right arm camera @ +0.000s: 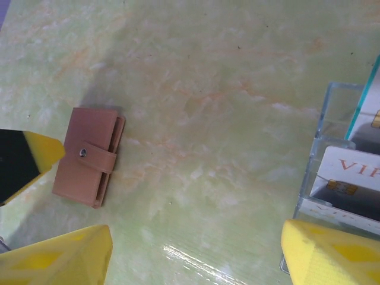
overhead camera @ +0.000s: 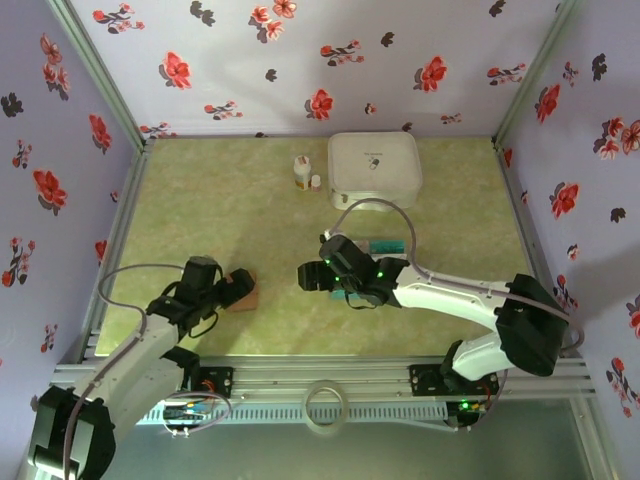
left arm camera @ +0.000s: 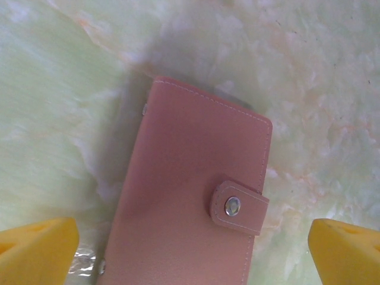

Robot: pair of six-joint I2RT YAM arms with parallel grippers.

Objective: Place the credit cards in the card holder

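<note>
The card holder [left arm camera: 190,196] is a brown wallet lying flat on the green table, closed with its snap strap fastened. My left gripper [left arm camera: 193,255] hovers over its near end, open, with a yellow fingertip on each side and apart from it. In the top view the card holder [overhead camera: 246,291] pokes out beside the left gripper [overhead camera: 228,285]. The credit cards [right arm camera: 353,172], white with print and a teal edge, stand in a clear holder at the right. My right gripper [right arm camera: 196,255] is open over bare table, between the card holder [right arm camera: 89,155] and the cards [overhead camera: 385,245].
A large white rounded box [overhead camera: 373,170] sits at the back of the table, with two small white bottles [overhead camera: 303,172] to its left. Flowered walls close in three sides. Bare green tabletop [overhead camera: 200,210] lies to the left and behind the grippers.
</note>
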